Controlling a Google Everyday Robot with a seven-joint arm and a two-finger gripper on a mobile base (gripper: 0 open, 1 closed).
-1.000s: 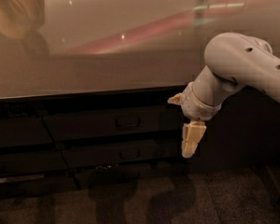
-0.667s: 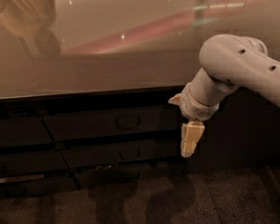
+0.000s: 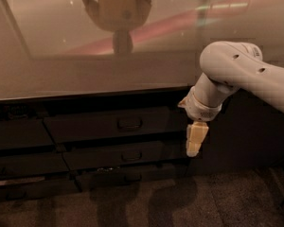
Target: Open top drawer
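worktop (image 3: 85,74): wide, glossy, brownish flat slab; it fills the upper part of the view, above and to the left of the hand, and its front edge runs just above the drawer fronts.
floor (image 3: 180,202): dark, speckled surface below the hand, with soft shadows on it.
arm (image 3: 246,74): smooth white rounded shell; it comes in from the right edge and bends down at a thick wrist just above the hand.
top drawer (image 3: 85,126): long, dark brown-black flat front directly under the worktop edge, to the left of the hand; it sits level with the fronts around it, closed, and its right end is just beside the hand.
second drawer (image 3: 99,157): shorter dark front right under the top drawer, left of the hand and slightly lower.
hand (image 3: 196,143): cream-coloured, pointing straight down from the wrist, beside the right end of the drawer stack at about the seam between the top drawer and the second drawer; it carries nothing, it is open, and whether it touches the cabinet cannot be told.
centre pull (image 3: 129,124): small dark D-shaped handle in the middle of the top drawer, well apart to the left of the hand and a little higher.
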